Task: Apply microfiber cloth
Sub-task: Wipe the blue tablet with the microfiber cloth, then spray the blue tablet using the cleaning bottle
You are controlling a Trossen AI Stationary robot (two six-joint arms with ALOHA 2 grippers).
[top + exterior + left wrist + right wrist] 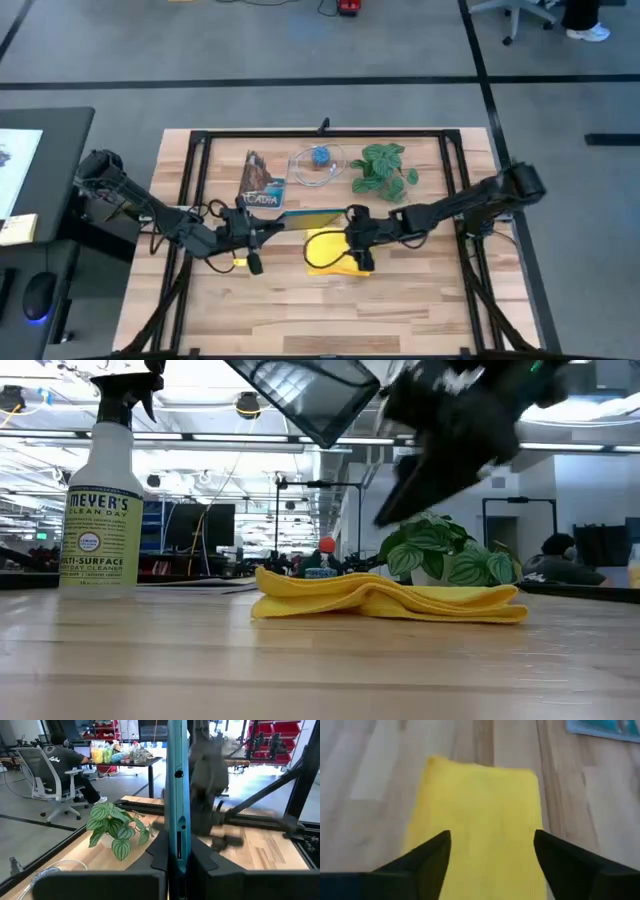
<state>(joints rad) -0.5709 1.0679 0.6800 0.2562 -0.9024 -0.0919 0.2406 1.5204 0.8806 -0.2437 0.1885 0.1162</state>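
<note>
Microfiber cloth point(333, 252), bright yellow soft fabric folded roughly square: lay flat on the light wooden tabletop point(400, 310), ungrasped. Right claw point(492, 855) hovered directly over it, fingers spread wide to either side of the cloth, nothing held. Left claw point(175, 865) clamped on the dark rectangular tablet with teal back point(176, 795), held on edge, lifted off the tabletop beside the cloth. Judged early stage: tablet presented, cloth not yet picked up, no wiping contact seen. Left to do, by estimate: lower right claw, pinch the cloth, bring to tablet face, rub. White multi-surface spray bottle point(101, 480) stood on the tabletop, well apart from the cloth. Green potted plant point(384, 168) stood behind, near the right arm.
</note>
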